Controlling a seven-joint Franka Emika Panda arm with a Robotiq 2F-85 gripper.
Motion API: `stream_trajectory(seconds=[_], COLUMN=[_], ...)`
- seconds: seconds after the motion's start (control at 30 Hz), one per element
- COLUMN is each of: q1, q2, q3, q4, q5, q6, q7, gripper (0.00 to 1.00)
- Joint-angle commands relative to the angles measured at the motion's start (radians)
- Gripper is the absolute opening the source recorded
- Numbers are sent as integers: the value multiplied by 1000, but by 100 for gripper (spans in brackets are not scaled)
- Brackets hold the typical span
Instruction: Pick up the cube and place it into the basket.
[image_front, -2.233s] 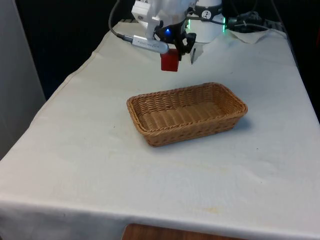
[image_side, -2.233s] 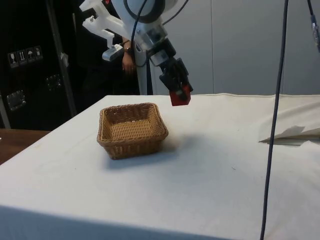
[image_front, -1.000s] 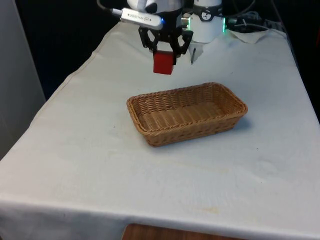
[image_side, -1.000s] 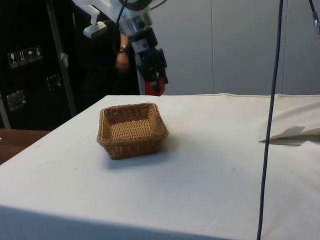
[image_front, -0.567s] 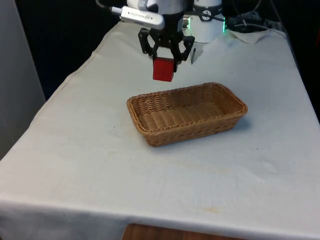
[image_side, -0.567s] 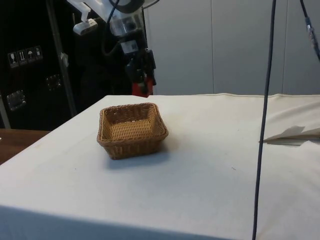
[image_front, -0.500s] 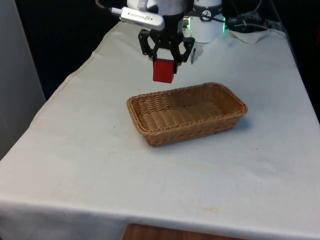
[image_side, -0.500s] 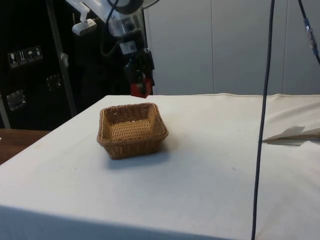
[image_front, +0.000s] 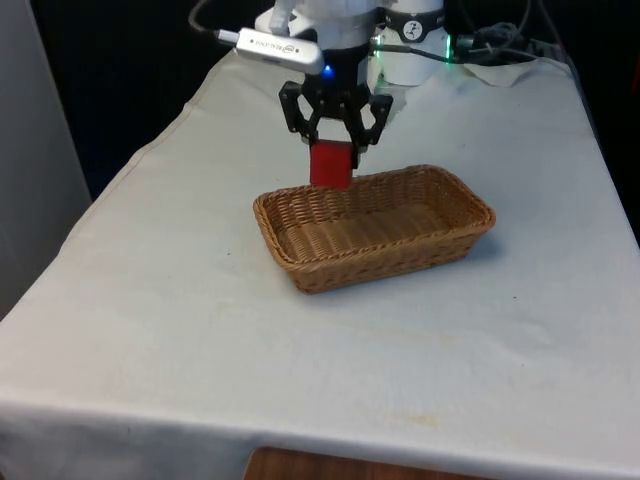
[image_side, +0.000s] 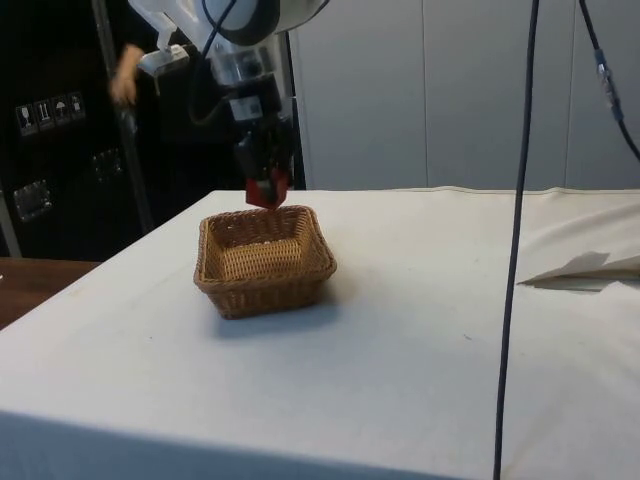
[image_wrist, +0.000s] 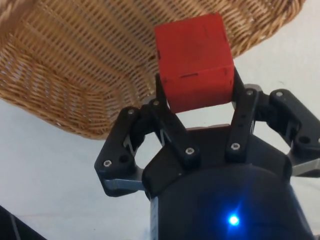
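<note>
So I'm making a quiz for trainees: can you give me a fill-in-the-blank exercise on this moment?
1. The gripper is shut on a cube whose colour is ____.
2. The basket is made of woven ____.
3. The cube hangs above the basket's ____, not yet inside.
4. The basket stands on a ____ cloth.

Missing words: red; wicker; rim; white

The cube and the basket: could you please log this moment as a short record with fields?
cube: red cube, held in the air, clamped between the fingers
hand: black hand, shut on the cube
basket: woven wicker basket, on the white cloth, nothing visible inside
cube position: above the basket's far rim, not yet inside
task status: cube picked up, not yet released
</note>
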Motion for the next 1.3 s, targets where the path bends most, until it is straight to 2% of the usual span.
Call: stream_trajectory(seconds=[0.0,0.17,0.2,0.23,0.43,0.47,0.5,0.7,0.73,0.77,1.0,1.03,1.07,1.2,1.27], q1=[-6,-6,0,-6,-4,0,-5,-5,0,-5,-8,0,-8,-6,-9], q2=[5,21,18,23,35,35,39,57,56,60,83,83,86,94,100], q3=[8,14,6,15,21,13,24,35,26,36,52,41,54,55,59], q4=[2,-5,-1,-6,-14,-9,-16,-20,-17,-20,-28,-25,-29,-37,-40], q5=[19,52,36,56,78,64,84,100,85,103,132,117,137,150,158], q6=[11,41,25,48,90,71,104,153,136,159,205,190,211,234,243], q7=[-9,-26,-15,-28,-37,-28,-39,-40,-32,-40,-48,-36,-50,-55,-58], gripper=[5,5,5,5,5,5,5,5,5,5,5,5,5,5,5])
